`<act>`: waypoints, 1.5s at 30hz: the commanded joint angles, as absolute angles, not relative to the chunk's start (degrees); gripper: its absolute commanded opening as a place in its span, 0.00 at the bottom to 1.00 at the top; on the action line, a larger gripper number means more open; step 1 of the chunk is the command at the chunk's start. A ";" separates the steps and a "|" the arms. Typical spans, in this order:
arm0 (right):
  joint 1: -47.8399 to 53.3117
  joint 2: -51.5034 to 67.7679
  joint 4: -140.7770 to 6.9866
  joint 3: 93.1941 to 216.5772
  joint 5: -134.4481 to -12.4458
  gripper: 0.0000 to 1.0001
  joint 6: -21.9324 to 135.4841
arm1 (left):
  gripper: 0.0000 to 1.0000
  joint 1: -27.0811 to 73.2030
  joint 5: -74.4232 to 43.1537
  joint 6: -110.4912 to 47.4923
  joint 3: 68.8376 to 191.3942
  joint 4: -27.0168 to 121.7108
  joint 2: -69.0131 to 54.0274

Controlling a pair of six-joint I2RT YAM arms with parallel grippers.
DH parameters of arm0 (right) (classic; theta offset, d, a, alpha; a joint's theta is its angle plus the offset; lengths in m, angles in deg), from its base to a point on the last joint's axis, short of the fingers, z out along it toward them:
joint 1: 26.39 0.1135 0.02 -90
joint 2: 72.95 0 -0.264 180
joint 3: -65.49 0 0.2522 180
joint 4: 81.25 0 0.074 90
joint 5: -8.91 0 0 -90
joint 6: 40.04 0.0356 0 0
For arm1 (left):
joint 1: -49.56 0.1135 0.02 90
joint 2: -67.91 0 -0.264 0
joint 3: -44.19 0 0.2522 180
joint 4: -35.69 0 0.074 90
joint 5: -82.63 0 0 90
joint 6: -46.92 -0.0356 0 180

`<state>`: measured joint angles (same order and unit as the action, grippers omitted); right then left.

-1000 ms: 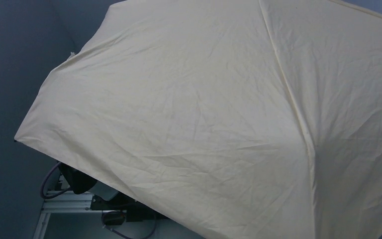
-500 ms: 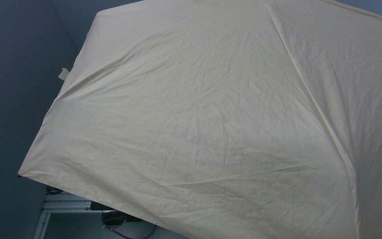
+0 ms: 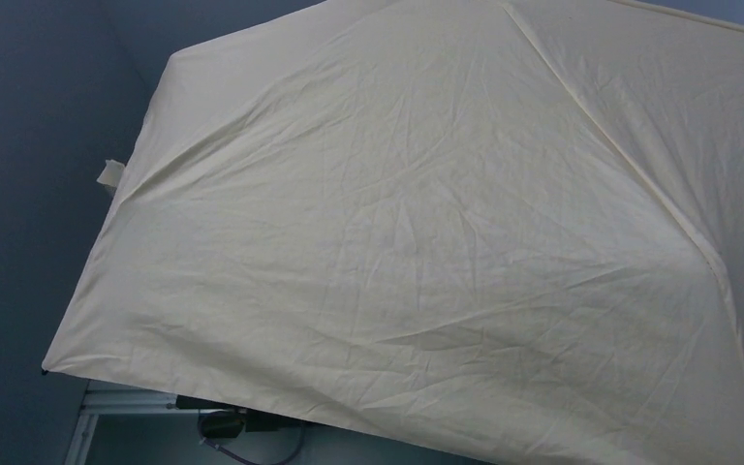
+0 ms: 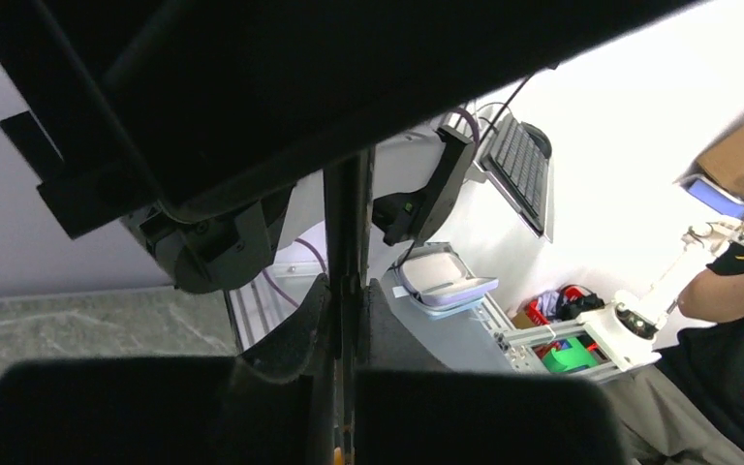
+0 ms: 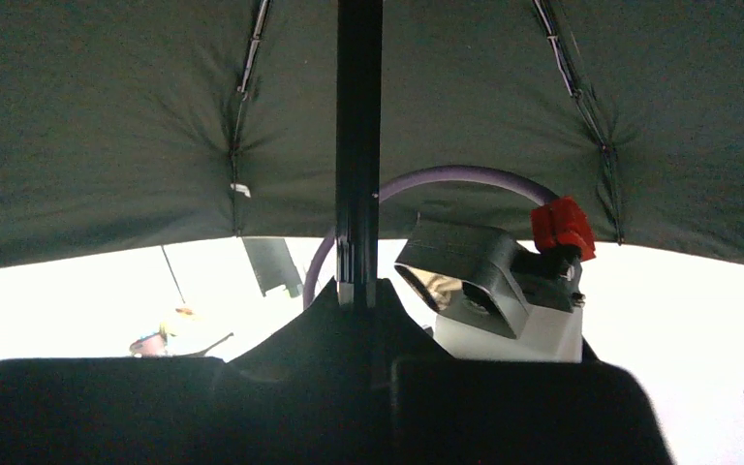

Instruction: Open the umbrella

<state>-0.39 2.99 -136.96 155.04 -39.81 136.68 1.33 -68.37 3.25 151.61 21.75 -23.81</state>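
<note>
The cream-beige fabric umbrella (image 3: 426, 242) with its black lining is spread open above both arms. It fills the overhead view, hides the arms and the table, and is cut off at its far and right edges. Its thin black shaft (image 5: 358, 145) runs straight from the claws up into the canopy. The right gripper (image 5: 358, 295) is clamped on the shaft, and the left gripper (image 4: 347, 320) pinches it too. A silver frame rail (image 3: 126, 399) shows at the near left.
</note>
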 commanded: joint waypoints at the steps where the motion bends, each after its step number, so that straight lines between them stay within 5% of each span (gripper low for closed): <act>1: -0.31 -1.47 -132.36 156.09 -37.18 0.21 129.47 | 0.00 1.14 -60.53 -3.14 154.85 36.04 -18.92; 5: -0.33 -7.92 -113.59 155.63 -40.20 0.66 114.21 | 0.00 1.10 -58.44 -4.88 157.21 44.17 -18.26; 10: -0.27 -14.17 -96.51 156.11 -45.05 0.77 98.39 | 0.00 1.05 -55.15 -9.58 160.76 55.04 -17.82; 22: -0.29 -27.83 -64.41 150.51 -55.20 0.79 77.22 | 0.00 1.09 -51.87 -12.04 166.01 60.70 -19.72; 45: -0.24 -31.24 -66.55 136.55 -45.90 0.37 85.41 | 0.00 1.12 -49.71 -12.81 167.25 62.29 -20.32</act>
